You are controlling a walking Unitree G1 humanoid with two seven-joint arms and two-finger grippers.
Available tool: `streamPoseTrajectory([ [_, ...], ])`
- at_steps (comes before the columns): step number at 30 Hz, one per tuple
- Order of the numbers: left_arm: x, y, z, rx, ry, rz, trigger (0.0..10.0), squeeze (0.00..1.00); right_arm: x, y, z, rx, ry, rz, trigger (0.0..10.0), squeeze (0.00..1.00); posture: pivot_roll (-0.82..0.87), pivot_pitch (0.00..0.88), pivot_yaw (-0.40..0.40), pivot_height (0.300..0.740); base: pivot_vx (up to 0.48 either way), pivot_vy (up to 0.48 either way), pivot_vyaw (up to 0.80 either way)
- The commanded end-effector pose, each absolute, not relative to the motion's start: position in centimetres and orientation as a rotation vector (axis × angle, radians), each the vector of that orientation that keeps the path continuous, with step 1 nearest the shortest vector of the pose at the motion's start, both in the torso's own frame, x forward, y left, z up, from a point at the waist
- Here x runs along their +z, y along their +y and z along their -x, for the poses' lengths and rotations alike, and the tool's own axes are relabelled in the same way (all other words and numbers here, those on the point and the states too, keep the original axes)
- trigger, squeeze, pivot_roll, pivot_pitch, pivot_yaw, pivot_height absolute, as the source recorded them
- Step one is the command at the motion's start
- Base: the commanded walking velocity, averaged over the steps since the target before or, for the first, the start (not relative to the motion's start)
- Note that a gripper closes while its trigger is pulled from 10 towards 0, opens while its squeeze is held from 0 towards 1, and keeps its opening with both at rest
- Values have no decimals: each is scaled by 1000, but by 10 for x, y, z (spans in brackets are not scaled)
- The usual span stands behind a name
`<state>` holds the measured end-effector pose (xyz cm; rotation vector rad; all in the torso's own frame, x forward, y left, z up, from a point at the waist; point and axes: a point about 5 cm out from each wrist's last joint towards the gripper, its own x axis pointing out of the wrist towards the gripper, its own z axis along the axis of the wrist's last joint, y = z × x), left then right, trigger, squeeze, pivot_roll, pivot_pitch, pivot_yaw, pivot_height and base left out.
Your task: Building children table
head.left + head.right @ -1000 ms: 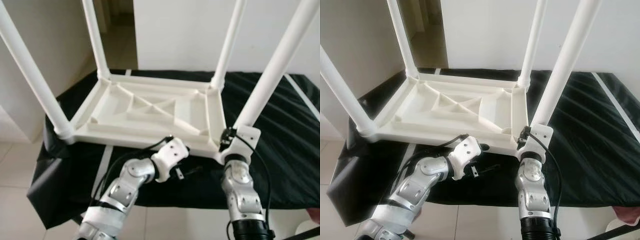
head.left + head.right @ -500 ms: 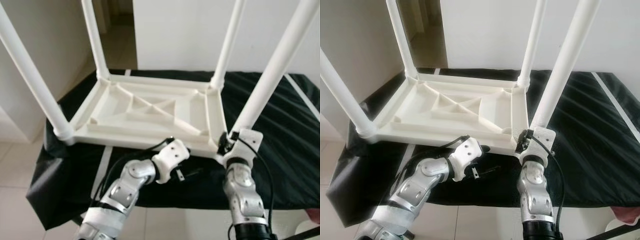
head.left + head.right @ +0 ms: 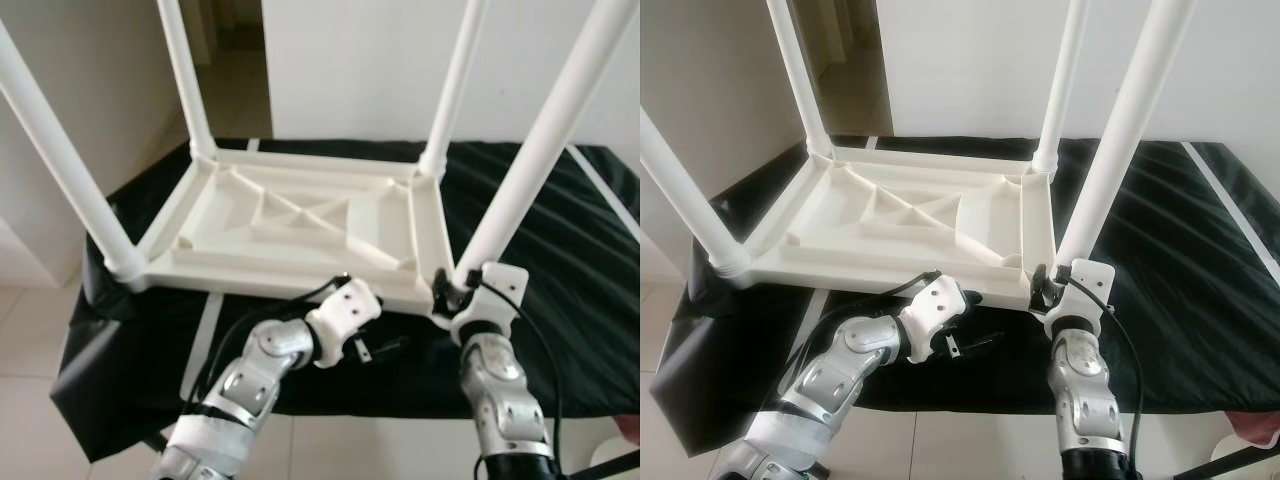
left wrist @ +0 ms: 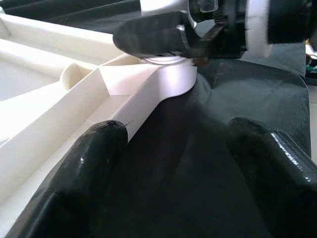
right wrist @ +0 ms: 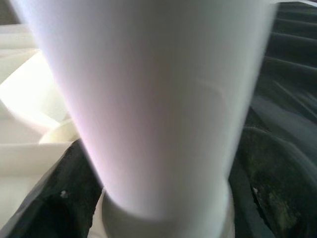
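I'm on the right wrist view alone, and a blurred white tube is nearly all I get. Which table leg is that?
Observer: The near right leg of the upturned table, at its corner socket.
Operator: Is my right hand around it?
Observer: Yes, the right hand sits at the leg's base, one finger on either side.
Operator: And the left hand?
Observer: The left hand is open, near the table's front edge, holding nothing.
Operator: Other legs?
Observer: All four stand upright in their corners.
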<state>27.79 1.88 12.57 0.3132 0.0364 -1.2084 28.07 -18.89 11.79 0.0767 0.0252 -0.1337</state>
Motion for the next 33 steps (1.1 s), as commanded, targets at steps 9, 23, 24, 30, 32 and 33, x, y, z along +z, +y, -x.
streamPoseTrajectory([
  [9, 124, 16, -279, -1219, 63, -301, 10000, 0, 126, -207, -285, 123, -22, 58, 10000, 0, -1, 0, 0, 740, 0, 0, 0],
  [23, 127, 19, -286, -1207, 70, -312, 10000, 0, 137, -212, -305, 350, -50, 131, 3137, 0, 1, 0, 14, 740, 0, 0, 0],
  [24, 127, 19, -286, -1207, 66, -316, 10000, 0, 136, -211, -305, 363, -48, 126, 0, 0, 7, 0, 9, 740, 0, 0, 0],
  [30, 127, 21, -287, -1194, 67, -316, 10000, 0, 128, -211, -301, 384, -14, 105, 0, 0, 15, 0, 5, 740, 0, 0, 0],
  [32, 127, 21, -286, -1193, 68, -316, 10000, 0, 126, -212, -301, 383, -11, 104, 0, 0, 15, 0, 5, 740, 0, 0, 0],
  [33, 127, 22, -286, -1193, 67, -317, 10000, 0, 125, -213, -300, 378, -9, 94, 0, 0, 18, 0, 5, 740, 0, 0, 0],
])
